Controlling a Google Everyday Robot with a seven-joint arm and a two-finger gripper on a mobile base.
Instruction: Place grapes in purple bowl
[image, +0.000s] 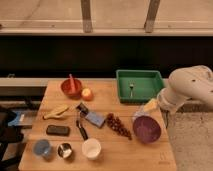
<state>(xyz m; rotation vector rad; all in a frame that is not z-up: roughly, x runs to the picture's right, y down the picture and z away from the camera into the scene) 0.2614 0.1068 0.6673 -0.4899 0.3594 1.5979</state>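
Note:
The grapes (118, 125), a small dark red-purple bunch, lie on the wooden table (125, 155) just left of the purple bowl (146, 129). The bowl stands at the table's right side, its inside turned toward the camera. My white arm comes in from the right. My gripper (151, 111) is at the bowl's far rim, next to a pale yellow piece (150, 104). It is apart from the grapes, to their upper right.
A green tray (139, 85) with a fork (131, 89) stands at the back right. A red-orange bowl with a stick (71, 86), an orange fruit (87, 93), a banana (56, 111), a blue packet (93, 117), a black flat object (58, 130) and a white cup (91, 148) fill the left half.

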